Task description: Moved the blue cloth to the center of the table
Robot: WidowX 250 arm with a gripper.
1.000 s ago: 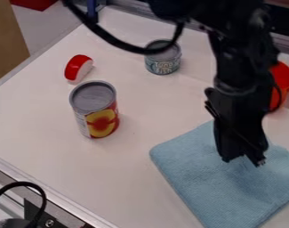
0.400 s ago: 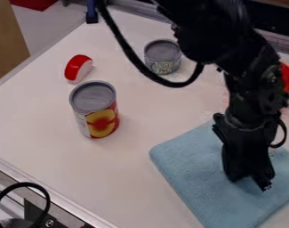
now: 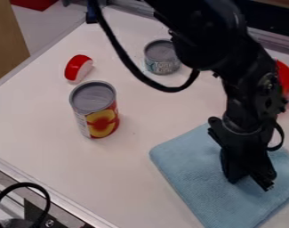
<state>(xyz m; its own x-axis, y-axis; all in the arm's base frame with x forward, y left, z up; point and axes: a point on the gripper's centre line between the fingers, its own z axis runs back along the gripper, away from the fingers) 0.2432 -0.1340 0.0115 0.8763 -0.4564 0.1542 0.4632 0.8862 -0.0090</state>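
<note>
Blue Cloth Waits on a Clean Pinch

The blue cloth [image 3: 194,164] lies flat at the lower right of the camera view, on the white table [image 3: 45,129]. The claw [image 3: 251,181] hangs low over it, well in from the cloth's near left edge. Whether the claw is open or closed, and whether it has any fabric in hold, I cannot tell.

The step in hand looks to be getting a grip on the cloth. Doing it well means pressing down just enough for the fabric to bunch, then closing on a proper fold; a shallow pinch would likely slip off the flat weave. A small lift before travelling would prove the hold.

From there the move should go toward the left of the view, low and slow, letting the cloth trail flat. The tall can with the fruit label [image 3: 100,116] stands on that side, so stopping short of it matters. The short grey can [image 3: 162,60] stands beyond the cloth, near the arm's looping cable [image 3: 134,71]; a wide swing could knock it. Releasing close to the surface should keep the cloth from crumpling.
</note>
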